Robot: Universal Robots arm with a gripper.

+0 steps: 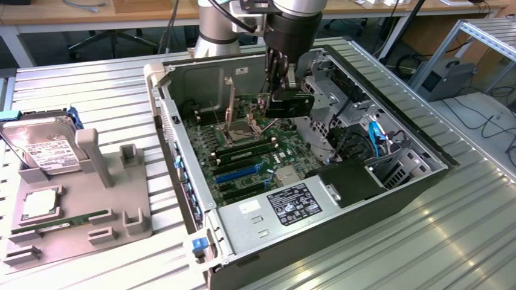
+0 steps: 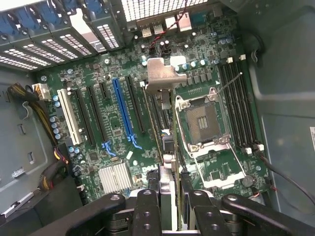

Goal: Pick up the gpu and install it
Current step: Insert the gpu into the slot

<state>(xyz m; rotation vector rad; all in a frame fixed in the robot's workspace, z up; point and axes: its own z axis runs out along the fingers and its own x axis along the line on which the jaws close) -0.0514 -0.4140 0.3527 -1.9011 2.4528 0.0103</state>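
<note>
Gripper holding the gpu inside the open computer case.
Fingers are pinching the card edge-on above the motherboard.

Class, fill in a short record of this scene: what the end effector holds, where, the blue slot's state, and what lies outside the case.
end effector: shut on the graphics card
graphics card: edge-on above the motherboard, metal bracket at its far end
blue slot: empty
case: open
beside the case: hard drive and memory stick on a grey tray, exterior view's left
</note>
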